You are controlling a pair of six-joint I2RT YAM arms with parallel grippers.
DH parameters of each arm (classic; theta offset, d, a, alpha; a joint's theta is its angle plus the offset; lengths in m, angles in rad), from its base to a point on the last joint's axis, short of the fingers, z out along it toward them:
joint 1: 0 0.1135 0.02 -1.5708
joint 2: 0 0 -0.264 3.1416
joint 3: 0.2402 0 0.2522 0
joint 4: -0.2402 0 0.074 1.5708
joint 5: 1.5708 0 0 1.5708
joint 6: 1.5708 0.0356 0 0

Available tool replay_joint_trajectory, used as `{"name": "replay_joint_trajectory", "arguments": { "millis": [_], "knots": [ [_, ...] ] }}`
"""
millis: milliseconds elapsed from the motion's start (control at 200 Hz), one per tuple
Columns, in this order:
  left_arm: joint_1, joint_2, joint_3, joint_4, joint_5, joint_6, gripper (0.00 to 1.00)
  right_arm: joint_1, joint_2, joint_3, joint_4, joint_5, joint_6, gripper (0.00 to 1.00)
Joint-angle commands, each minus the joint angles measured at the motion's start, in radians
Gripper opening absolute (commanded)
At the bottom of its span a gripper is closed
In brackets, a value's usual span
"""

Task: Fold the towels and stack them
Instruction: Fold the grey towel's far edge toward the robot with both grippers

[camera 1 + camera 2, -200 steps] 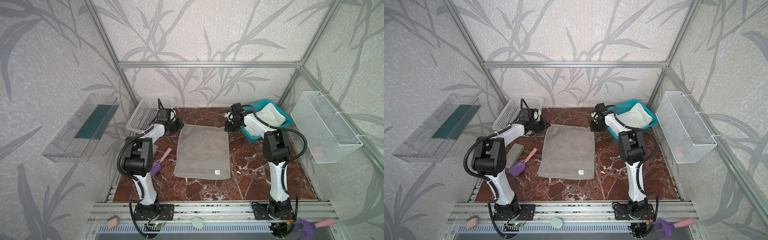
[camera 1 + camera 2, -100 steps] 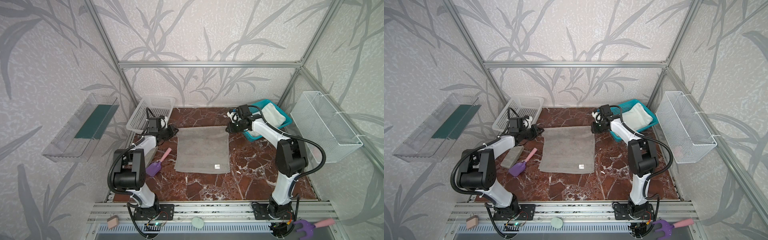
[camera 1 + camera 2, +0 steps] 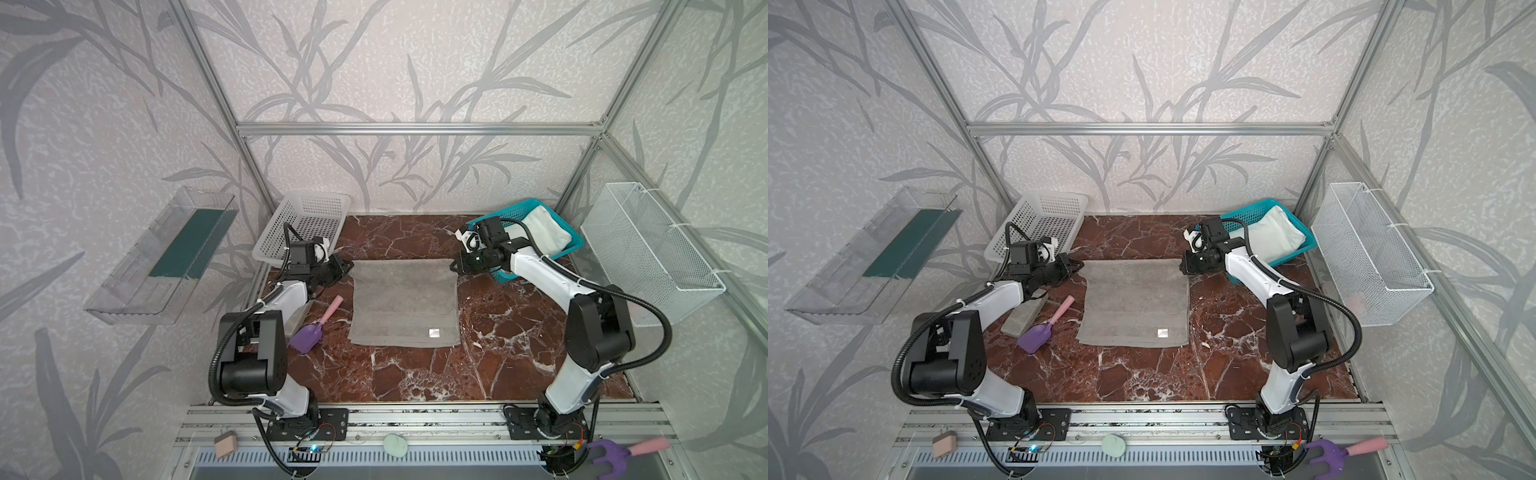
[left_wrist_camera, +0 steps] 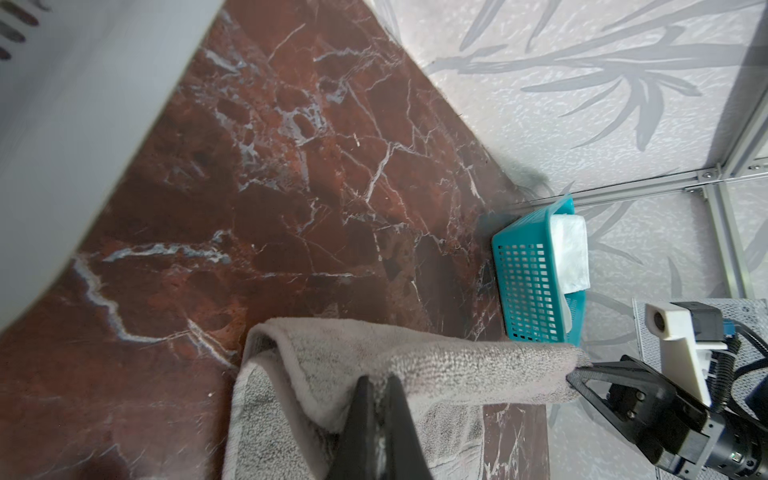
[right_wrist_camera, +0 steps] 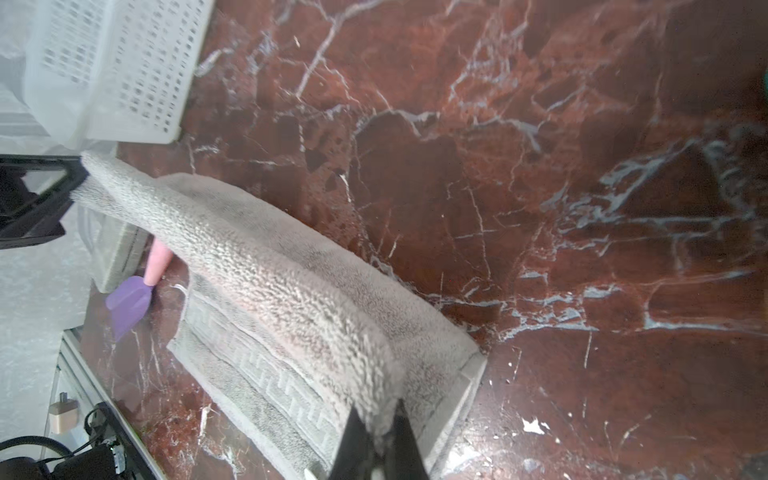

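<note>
A grey towel [image 3: 405, 305] [image 3: 1136, 303] lies in the middle of the marble table, its far edge raised off the surface. My left gripper [image 3: 347, 266] [image 4: 379, 380] is shut on the far left corner. My right gripper [image 3: 454, 266] [image 5: 376, 409] is shut on the far right corner. The lifted edge hangs taut between them, and the grey towel [image 4: 457, 365] [image 5: 270, 282] droops back over its flat part. A folded white towel [image 3: 544, 228] [image 3: 1273, 237] sits in the teal basket [image 3: 509, 212] at the back right.
A white basket [image 3: 307, 224] stands at the back left. A purple scoop with a pink handle [image 3: 311, 332] and a grey slab [image 3: 1023, 318] lie left of the towel. A wire basket [image 3: 648, 249] hangs on the right wall, a clear tray [image 3: 166, 257] on the left.
Both grippers have carried the grey towel's far edge up and toward the front, both arms drawing back. The flat part of the towel looks shorter.
</note>
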Motion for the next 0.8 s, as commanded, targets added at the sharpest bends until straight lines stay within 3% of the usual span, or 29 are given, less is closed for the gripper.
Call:
{"name": "replay_joint_trajectory", "arguments": {
  "millis": [0,135,295,465,795],
  "knots": [
    [0.012,-0.070,-0.083,-0.017,0.011,-0.022,0.00,0.023,-0.102,-0.113,-0.021,0.014,0.038,0.00],
    [0.009,-0.124,-0.245,-0.024,-0.005,-0.046,0.00,0.065,-0.157,-0.312,0.069,0.017,0.087,0.00],
    [0.009,-0.133,-0.356,-0.048,-0.025,-0.047,0.00,0.067,-0.115,-0.448,0.172,0.017,0.124,0.00],
    [0.011,-0.183,-0.317,-0.148,-0.038,-0.012,0.00,0.068,-0.112,-0.391,0.111,0.015,0.108,0.00],
    [0.006,-0.427,-0.209,-0.476,-0.100,0.073,0.00,0.070,-0.306,-0.307,-0.107,0.058,0.070,0.00]
  ]
}}
